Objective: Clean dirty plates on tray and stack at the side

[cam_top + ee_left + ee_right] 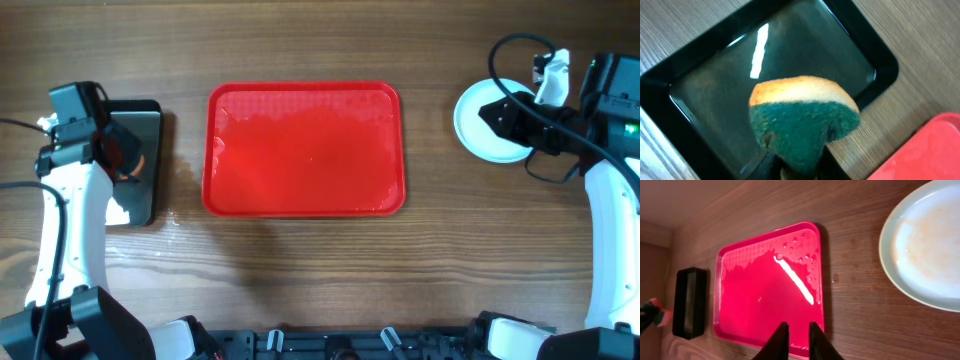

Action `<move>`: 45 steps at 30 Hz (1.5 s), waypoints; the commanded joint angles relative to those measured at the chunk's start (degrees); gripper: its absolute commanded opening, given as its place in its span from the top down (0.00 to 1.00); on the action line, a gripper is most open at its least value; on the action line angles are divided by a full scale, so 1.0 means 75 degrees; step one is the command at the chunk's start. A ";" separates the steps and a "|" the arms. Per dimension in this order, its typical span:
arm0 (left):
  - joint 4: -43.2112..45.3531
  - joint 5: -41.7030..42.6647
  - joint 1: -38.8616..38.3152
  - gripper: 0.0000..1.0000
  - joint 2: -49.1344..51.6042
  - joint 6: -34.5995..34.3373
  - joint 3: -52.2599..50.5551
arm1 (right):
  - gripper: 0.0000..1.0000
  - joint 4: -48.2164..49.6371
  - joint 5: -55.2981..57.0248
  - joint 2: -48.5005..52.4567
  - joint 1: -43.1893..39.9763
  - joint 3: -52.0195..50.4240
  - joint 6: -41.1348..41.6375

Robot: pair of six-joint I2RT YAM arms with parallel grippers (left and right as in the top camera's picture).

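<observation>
Wood-grain tabletop [300, 280] carries the large red rectangular plastic tray [300, 150] at centre, its surface wet with droplets. Round pale mint-white plates [472, 125] lie right of it, apart from its rim, partly beneath the right gripper [492, 112], whose fingers stand narrowly parted, gripping nothing. Stack count cannot be told. Left gripper [797, 170] pinches a green-and-yellow sponge [800, 125] above the small glossy black tray [880, 55].

Right of the tray [305, 150], the plates [475, 125] are partly covered by the right arm [545, 125]; whether 1 or 3 are stacked cannot be told. Left of the tray, the black tray [148, 195] is half hidden beneath the left arm [85, 190]. In the right wrist view, the sponge [652, 312] is blurred and cut off by the edge.
</observation>
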 commanded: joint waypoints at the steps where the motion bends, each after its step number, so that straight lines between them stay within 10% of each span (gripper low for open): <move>1: 0.0070 0.0568 0.0291 0.57 0.0044 -0.0125 -0.0015 | 0.83 0.0023 -0.0146 0.0000 0.0274 0.0026 -0.0163; 5: 0.0041 0.0804 0.0289 0.27 0.0044 -0.0122 -0.0015 | 0.82 -0.0006 -0.0149 0.0000 0.0577 0.0026 -0.0169; 14: -0.0985 0.4575 0.0271 0.41 -0.1000 -0.0087 -0.0012 | 0.60 -0.1180 -0.0146 -0.1816 0.1139 0.0026 -0.0653; 17: -0.1580 0.5817 -0.0035 0.27 -0.1582 -0.0087 -0.0012 | 0.53 -0.2244 0.0323 -0.3439 0.1139 0.0026 -0.0822; 18: -0.1775 0.5794 -0.0370 0.04 -0.1737 -0.0090 -0.0015 | 0.49 -0.2500 0.0527 -0.4287 0.1139 0.0026 -0.0816; 19: -0.1818 0.5796 -0.0568 0.00 -0.1746 -0.0090 -0.0015 | 0.00 -0.2672 0.0644 -0.4864 0.1139 0.0026 -0.0816; 26: -0.1824 0.5796 -0.0877 0.00 -0.1722 -0.0117 -0.0015 | 0.00 -0.3993 0.0749 -0.7061 0.1139 0.0026 -0.0737; 41: -0.1824 0.5796 -0.0877 0.00 -0.1722 -0.0119 -0.0015 | 0.00 -0.4648 0.2127 -0.7230 0.1139 0.0026 -0.1029; 45: -0.1824 0.5796 -0.0877 0.00 -0.1722 -0.0119 -0.0015 | 0.00 -0.2978 0.1877 -0.7688 0.1139 -0.0286 -0.0962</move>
